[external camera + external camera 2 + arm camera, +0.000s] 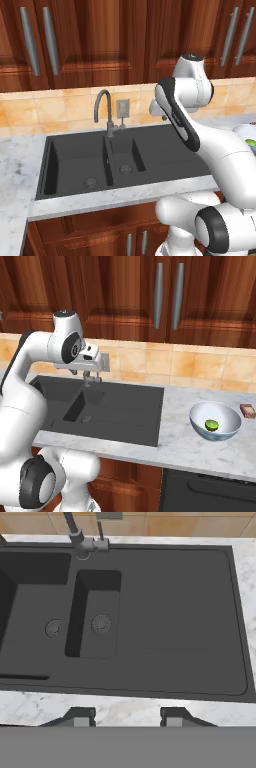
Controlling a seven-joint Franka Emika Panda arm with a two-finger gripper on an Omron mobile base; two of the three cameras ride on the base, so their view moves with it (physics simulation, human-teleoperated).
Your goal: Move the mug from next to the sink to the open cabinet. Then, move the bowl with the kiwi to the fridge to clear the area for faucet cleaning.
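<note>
A marble counter (pixel 180 448) runs beneath dark reddish-brown wall cabinets (pixel 125 40) whose doors, with long steel bar handles, are shut in both base views; a tan tiled backsplash (pixel 200 368) lies between them. Set into the counter is the matte black sink (pixel 150 627), with a large basin, a smaller basin beside it and a flat drainer area toward the marble; each basin has a round drain. The white arm (pixel 200 135) reaches over the sink's drainer side. At the back rim stands the dark grey gooseneck faucet (pixel 104 107), upright, its small lever at the side. The gripper (pixel 127 717) hangs over the front edge of the sink, its two dark fingertips (pixel 80 716) standing apart with nothing between them. Well to the right of the sink, on bare marble, sits the bowl (pixel 215 420), upright; the kiwi (pixel 212 425) rests inside it; a small tan-brown block (pixel 247 410) lies just beside the bowl, near the backsplash.
</note>
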